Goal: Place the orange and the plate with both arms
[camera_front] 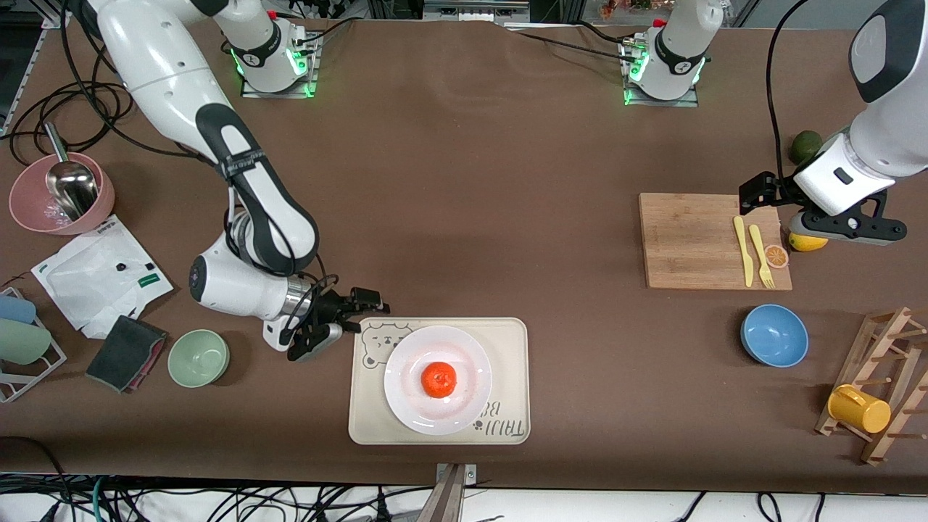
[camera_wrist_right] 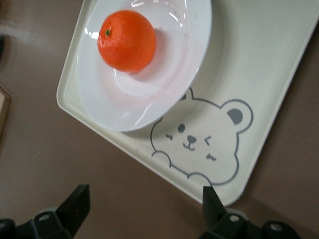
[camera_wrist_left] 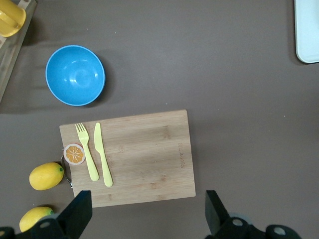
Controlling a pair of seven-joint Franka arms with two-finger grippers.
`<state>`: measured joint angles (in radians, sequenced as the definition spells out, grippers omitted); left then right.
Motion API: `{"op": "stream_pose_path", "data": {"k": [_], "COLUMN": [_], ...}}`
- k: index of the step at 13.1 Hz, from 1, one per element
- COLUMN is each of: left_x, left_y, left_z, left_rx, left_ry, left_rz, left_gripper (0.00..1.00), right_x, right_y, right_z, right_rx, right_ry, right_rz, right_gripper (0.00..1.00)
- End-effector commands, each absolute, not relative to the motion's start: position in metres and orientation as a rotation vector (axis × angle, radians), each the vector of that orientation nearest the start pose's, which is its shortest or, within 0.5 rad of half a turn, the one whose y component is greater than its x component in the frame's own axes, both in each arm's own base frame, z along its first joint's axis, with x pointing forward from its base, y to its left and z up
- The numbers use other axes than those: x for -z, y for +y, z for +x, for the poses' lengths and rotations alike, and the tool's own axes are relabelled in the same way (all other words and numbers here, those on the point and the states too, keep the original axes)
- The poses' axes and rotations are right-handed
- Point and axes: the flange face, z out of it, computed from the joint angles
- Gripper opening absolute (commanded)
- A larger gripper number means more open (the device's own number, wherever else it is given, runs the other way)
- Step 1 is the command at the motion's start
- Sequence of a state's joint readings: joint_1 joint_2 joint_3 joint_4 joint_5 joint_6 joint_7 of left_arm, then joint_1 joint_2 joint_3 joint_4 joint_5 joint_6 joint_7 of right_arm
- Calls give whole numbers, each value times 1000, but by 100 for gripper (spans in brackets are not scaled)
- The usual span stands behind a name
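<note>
The orange [camera_front: 439,380] [camera_wrist_right: 127,41] sits in the middle of the white plate [camera_front: 406,413] [camera_wrist_right: 149,99]. The plate rests on a cream bear-printed tray [camera_front: 507,341] [camera_wrist_right: 269,89] near the table's front edge. My right gripper [camera_front: 313,342] [camera_wrist_right: 144,199] hangs open and empty just off the tray's bear corner, toward the right arm's end of the table. My left gripper [camera_front: 848,230] [camera_wrist_left: 148,204] is open and empty, up in the air over the wooden cutting board's [camera_front: 689,239] [camera_wrist_left: 144,154] end by the lemon [camera_front: 808,243].
On the board lie a yellow knife, a fork [camera_front: 763,255] and an orange slice [camera_front: 776,256]. A blue bowl [camera_front: 774,335] and a rack with a yellow mug [camera_front: 859,408] stand nearer the camera. A green bowl [camera_front: 198,357], cloths and a pink bowl [camera_front: 29,214] lie toward the right arm's end.
</note>
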<state>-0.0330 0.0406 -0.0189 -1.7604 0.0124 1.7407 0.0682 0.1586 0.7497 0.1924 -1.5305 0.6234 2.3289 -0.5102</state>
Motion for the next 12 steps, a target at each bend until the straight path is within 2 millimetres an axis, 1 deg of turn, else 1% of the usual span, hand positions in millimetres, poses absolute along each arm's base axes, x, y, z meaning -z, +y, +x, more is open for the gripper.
{"op": "stream_pose_path", "data": {"k": [1, 3, 5, 6, 7, 8, 10, 12], "left_x": [-531, -531, -531, -531, -531, -531, -531, -531], "left_y": [-29, -29, -29, -31, -31, -31, -31, -31], "left_z": [566, 566, 566, 565, 565, 565, 565, 565], "left_rx": [-94, -94, -94, -92, -94, -94, -94, -94], "left_ry": [209, 209, 209, 213, 214, 214, 214, 214], "left_rz": [-3149, -3149, -3149, -3148, -3148, -3148, -3148, -3148], "left_gripper": [100, 100, 100, 100, 100, 100, 100, 100], "right_x": [-272, -292, -312, -322, -334, -351, -362, -383], "right_y": [220, 198, 175, 169, 167, 167, 167, 167], "right_z": [658, 653, 645, 639, 635, 629, 620, 610], "right_rx": [-26, -139, -261, -321, -367, -390, -496, -518], "right_ry": [-557, -550, -595, -588, -565, -538, -484, -362], "right_rz": [-2648, -2702, -2753, -2794, -2853, -2910, -3019, -3101], "right_gripper": [100, 100, 100, 100, 100, 100, 100, 100]}}
